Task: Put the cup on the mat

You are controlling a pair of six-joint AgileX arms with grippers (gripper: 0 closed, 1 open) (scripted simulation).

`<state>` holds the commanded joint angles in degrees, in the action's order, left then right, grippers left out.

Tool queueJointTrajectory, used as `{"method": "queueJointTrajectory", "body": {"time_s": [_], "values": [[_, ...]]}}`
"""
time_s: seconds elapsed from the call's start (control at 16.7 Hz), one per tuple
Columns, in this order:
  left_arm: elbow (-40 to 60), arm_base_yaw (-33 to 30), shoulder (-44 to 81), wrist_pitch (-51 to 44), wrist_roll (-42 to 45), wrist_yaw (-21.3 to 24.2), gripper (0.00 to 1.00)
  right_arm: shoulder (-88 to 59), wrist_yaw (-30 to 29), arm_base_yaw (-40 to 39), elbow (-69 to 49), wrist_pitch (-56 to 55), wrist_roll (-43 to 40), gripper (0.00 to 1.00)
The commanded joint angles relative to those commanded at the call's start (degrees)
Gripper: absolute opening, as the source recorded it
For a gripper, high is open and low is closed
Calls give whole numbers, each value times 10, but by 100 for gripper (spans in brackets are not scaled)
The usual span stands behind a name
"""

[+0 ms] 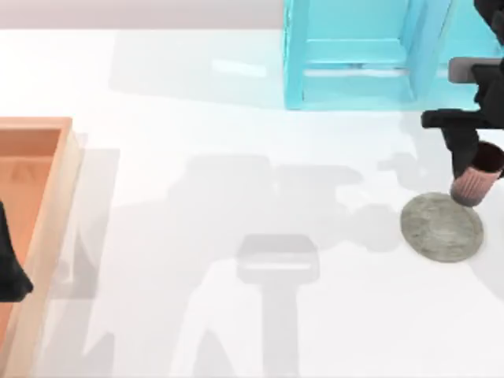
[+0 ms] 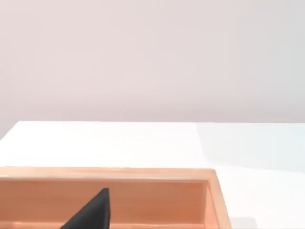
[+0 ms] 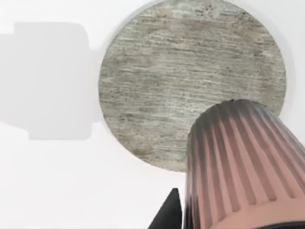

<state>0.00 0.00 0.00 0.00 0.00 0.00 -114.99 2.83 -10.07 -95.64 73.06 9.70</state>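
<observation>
Here, seen from above, the right gripper (image 1: 471, 169) is hanging at about three o'clock on the white table (image 1: 236, 236), its jaws closed on the cup (image 1: 477, 181) — a small pinkish-brown ribbed cup that is tilting in the grip, dark rim uppermost. The cup is sitting over the far, one o'clock edge of the mat (image 1: 442, 227), a flat grey stone-like disc lying on the table's right side; whether the cup's base is touching the disc cannot be told. From the right wrist, the cup (image 3: 243, 167) is looming large in front of the mat (image 3: 181, 81), overlapping the disc's rim, with one dark fingertip (image 3: 167, 214) showing beside it. The left arm (image 1: 12, 268) is resting parked at nine o'clock, over an orange wooden tray (image 1: 55, 205) — how its jaws are standing cannot be told. A pale blue see-through rack (image 1: 354, 55) is standing at twelve to one o'clock.
</observation>
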Motion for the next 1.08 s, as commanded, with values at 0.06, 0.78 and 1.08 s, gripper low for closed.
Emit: {"method": "queueJointTrajectory", "body": {"time_s": [0.06,0.78,1.08], "values": [[0,0,0,0,0,0,100,1,0,-4,-4,1,12,0],[0,0,0,0,0,0,100,-15,1,-9,61,-80,20,0],[0,0,0,0,0,0,100,-24,0,-11,106,-137,24,0]]}}
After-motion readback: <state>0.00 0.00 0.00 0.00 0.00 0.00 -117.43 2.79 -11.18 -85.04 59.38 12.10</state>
